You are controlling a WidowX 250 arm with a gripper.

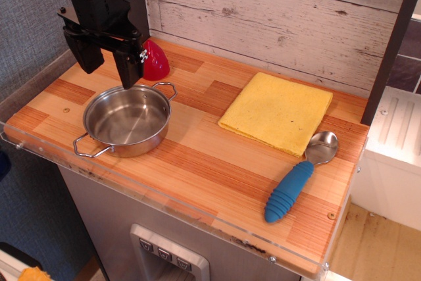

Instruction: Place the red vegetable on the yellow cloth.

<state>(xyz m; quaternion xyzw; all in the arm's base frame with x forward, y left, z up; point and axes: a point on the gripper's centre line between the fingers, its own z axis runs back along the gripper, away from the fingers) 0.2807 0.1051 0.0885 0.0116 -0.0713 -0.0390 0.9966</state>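
claw (108, 64) spread open, empty | glossy red vegetable (156, 62) at its 3 o'clock, possibly touching | matte yellow cloth (277, 111) flat, square | striped wood surface (204, 162)

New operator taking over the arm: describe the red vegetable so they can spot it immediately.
Start at the steel pot on the left of the wooden counter. Just behind it, near the plank wall and partly hidden by the open gripper, sits the red vegetable. It is the only glossy red item, far smaller than the pot.

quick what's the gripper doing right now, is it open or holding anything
Gripper: open and empty, above the steel pot; the red vegetable sits behind it.
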